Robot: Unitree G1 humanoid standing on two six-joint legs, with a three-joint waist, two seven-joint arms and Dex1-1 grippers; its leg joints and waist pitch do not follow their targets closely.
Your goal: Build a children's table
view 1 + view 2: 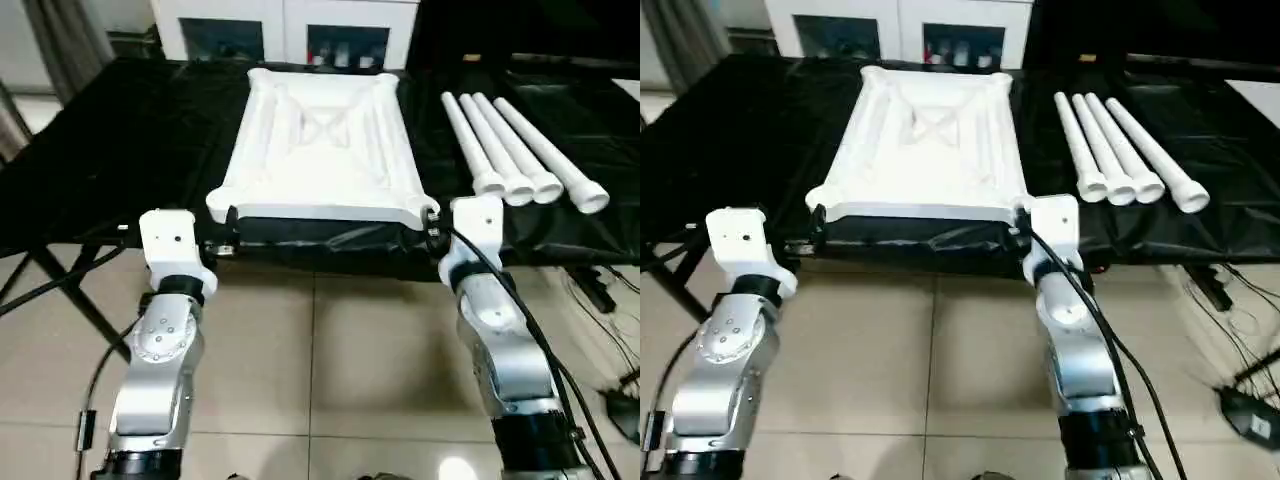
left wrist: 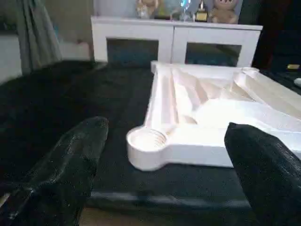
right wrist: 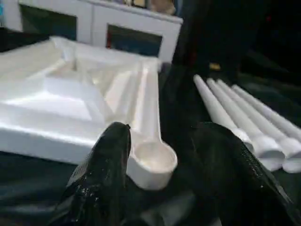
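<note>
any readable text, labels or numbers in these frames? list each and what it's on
None readable.
Table top: plain white, no marking visible.
Four legs: plain white, no print visible.
Cabinet: small items on top and behind its glass doors, too blurred to read any label.
Robot wrist housings: white, no legible marking.

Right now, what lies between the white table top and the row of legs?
Only a bare strip of black table cover separates the table top from the four legs, as the left eye view shows.
</note>
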